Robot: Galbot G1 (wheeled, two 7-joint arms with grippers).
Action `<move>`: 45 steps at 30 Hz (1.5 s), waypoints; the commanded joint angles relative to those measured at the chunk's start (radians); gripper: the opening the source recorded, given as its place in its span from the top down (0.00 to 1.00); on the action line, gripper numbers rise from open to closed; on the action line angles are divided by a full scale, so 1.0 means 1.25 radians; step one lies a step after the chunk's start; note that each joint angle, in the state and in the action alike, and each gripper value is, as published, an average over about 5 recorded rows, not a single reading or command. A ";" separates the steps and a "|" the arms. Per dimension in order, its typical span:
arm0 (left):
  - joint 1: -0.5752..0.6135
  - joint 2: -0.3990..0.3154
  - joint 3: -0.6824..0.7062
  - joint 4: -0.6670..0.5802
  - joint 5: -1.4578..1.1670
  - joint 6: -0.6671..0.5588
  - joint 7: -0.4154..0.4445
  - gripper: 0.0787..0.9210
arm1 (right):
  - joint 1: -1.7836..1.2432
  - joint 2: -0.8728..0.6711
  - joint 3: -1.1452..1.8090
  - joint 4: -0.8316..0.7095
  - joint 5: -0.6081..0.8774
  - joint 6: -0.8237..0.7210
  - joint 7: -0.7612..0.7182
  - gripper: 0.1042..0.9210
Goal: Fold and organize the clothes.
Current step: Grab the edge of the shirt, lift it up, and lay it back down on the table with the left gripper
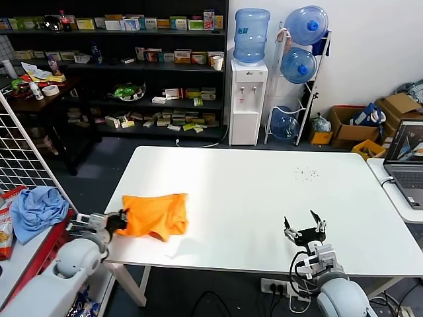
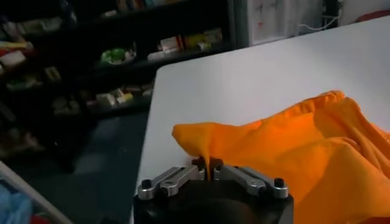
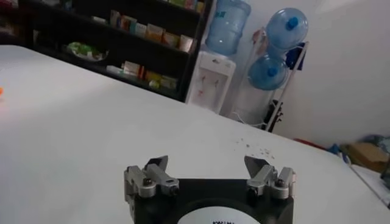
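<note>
The orange T-shirt (image 1: pixel 156 215) lies crumpled in a loose heap on the white table (image 1: pixel 264 198), near its left front corner, and I see no lettering on the side facing up. My left gripper (image 1: pixel 123 221) sits at the shirt's left edge, its fingers pinched together on a peak of the fabric (the left wrist view shows a fold of orange cloth (image 2: pixel 204 149) drawn up and caught between the closed fingers (image 2: pixel 234 175)). My right gripper (image 1: pixel 305 226) rests well apart from the shirt, low over the front edge of the table on my right, with its fingers (image 3: pixel 263 173) spread wide and nothing between them. Off the table to my left, a light blue cloth (image 1: pixel 36 208) lies bunched beside a wire grid panel (image 1: pixel 23 148). A laptop (image 1: pixel 406 162) stands open on a second table at far right.
</note>
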 commanded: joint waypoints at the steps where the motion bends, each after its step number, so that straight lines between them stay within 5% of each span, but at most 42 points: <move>1: -0.031 0.178 -0.064 0.121 0.214 -0.076 0.008 0.95 | 0.013 0.001 -0.010 -0.003 0.005 0.004 -0.002 0.12; 18: -0.086 0.267 -0.030 0.164 0.305 -0.156 -0.007 0.95 | 0.023 0.002 -0.028 -0.004 0.001 0.004 -0.002 0.12; 45: -0.027 -0.096 0.104 -0.142 0.060 0.008 -0.152 0.95 | -0.032 0.005 0.002 -0.006 -0.074 0.019 -0.011 0.12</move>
